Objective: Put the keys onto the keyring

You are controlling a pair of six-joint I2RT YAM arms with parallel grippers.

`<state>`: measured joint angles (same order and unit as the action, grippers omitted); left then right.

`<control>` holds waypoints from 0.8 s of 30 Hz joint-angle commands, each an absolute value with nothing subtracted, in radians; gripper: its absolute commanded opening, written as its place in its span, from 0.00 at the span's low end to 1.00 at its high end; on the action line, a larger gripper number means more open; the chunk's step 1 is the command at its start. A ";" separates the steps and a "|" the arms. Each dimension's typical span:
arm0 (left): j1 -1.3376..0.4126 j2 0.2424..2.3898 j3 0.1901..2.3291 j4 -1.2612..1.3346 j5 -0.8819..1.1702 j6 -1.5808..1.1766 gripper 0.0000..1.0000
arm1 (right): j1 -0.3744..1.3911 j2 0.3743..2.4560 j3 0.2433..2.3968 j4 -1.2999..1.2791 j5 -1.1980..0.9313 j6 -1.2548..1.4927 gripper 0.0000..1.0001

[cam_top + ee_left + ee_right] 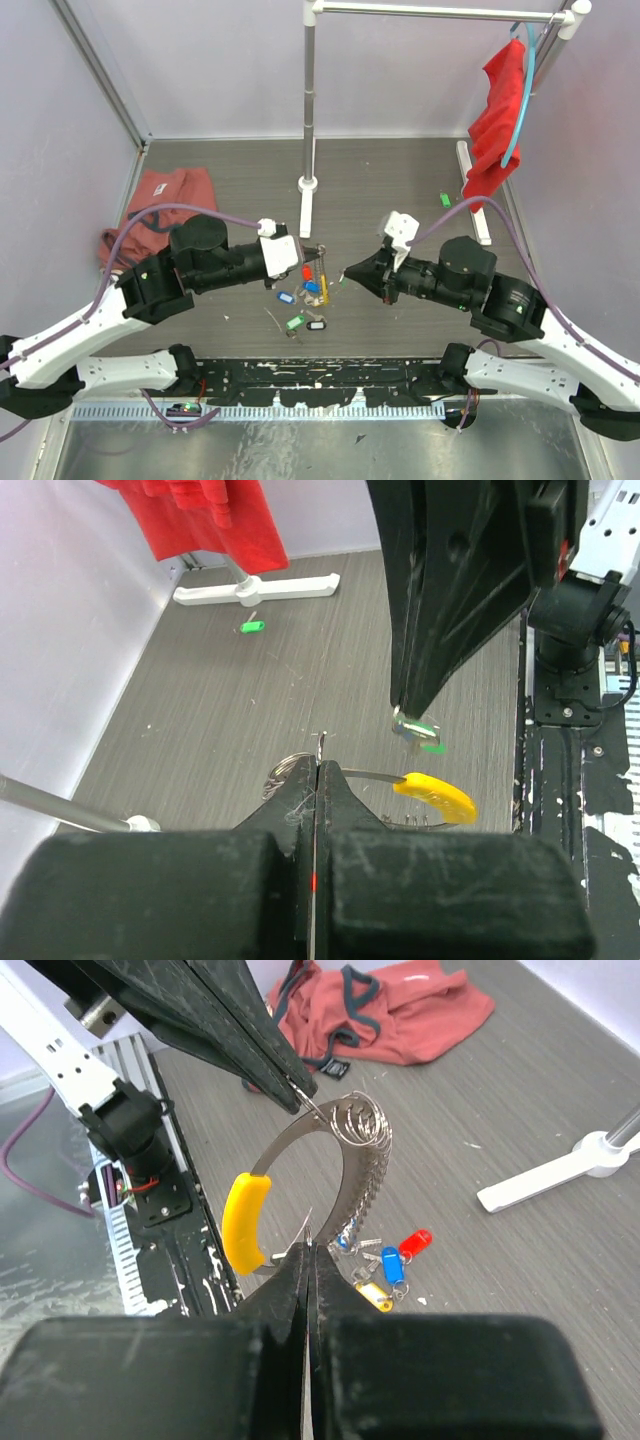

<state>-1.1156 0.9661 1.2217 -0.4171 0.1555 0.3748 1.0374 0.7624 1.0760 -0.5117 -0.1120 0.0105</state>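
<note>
The keyring (362, 1150), a big silvery loop with a yellow section (245, 1222), hangs from my left gripper (320, 250), which is shut on its upper edge (320, 763). Red (415, 1243), blue (391, 1263) and gold (372, 1295) tagged keys cluster by the loop's lower part. My right gripper (345, 276) is just right of the loop, shut on a small key with a green tag (428, 742); its tip (308, 1245) sits close to the yellow section. Loose keys lie on the table below: blue (284, 297), green (295, 321) and black (316, 324).
A white stand's foot (308, 186) and pole rise behind the grippers. A red cloth (497, 120) hangs at the back right over a white base bar (475, 192). A pinkish cloth (150, 205) lies at the left. One green tag (445, 199) lies far right.
</note>
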 commanded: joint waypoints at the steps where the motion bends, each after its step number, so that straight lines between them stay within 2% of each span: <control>1: -1.127 0.957 1.237 -0.355 0.108 0.382 0.00 | 1.036 0.725 1.046 -0.392 -0.078 0.034 0.01; 8: -1.129 0.908 1.154 -0.303 0.026 0.393 0.00 | 1.036 0.772 1.025 -0.304 -0.185 0.044 0.01; 19: -1.129 0.859 1.091 -0.269 -0.043 0.390 0.00 | 1.028 0.840 0.996 -0.206 -0.108 0.130 0.01; 22: -1.129 0.857 1.086 -0.266 -0.063 0.396 0.00 | 0.944 0.857 0.989 -0.195 -0.181 0.154 0.01; 24: -1.129 0.851 1.080 -0.260 -0.073 0.399 0.00 | 0.789 0.862 0.971 -0.180 -0.301 0.188 0.01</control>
